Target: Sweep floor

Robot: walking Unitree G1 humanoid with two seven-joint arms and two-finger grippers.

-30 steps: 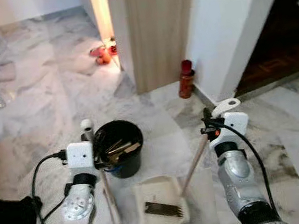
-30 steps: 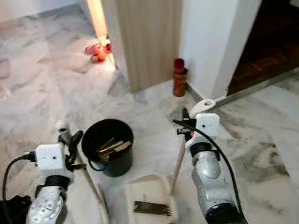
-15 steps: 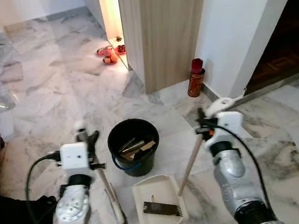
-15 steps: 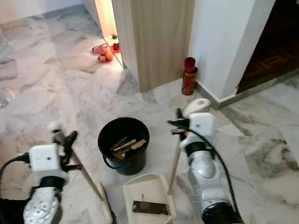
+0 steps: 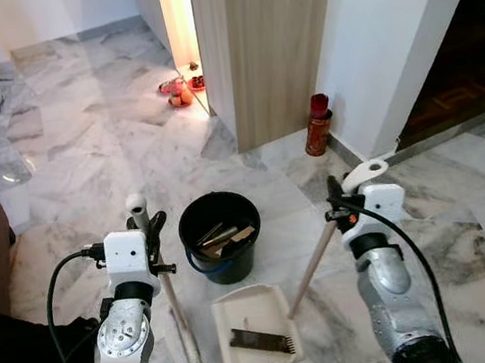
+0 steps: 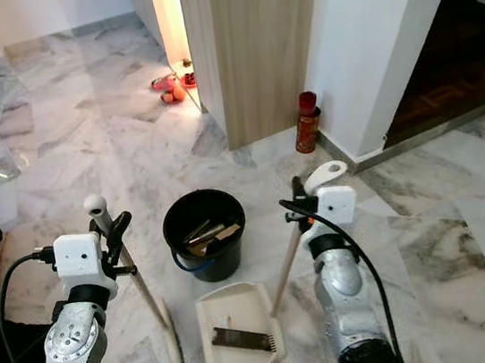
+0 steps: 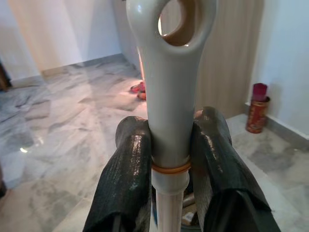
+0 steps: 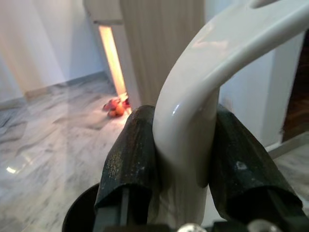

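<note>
No readable text, labels, brands, nos. or signs anywhere. Red canister (image 5: 317,124) by the far wall corner, right of the wooden panel, may carry a label, but too small & blurred to make out. Nothing printed on the black bucket (image 5: 221,236), the dustpan (image 5: 256,332) near it, or the white wrist boxes.
</note>
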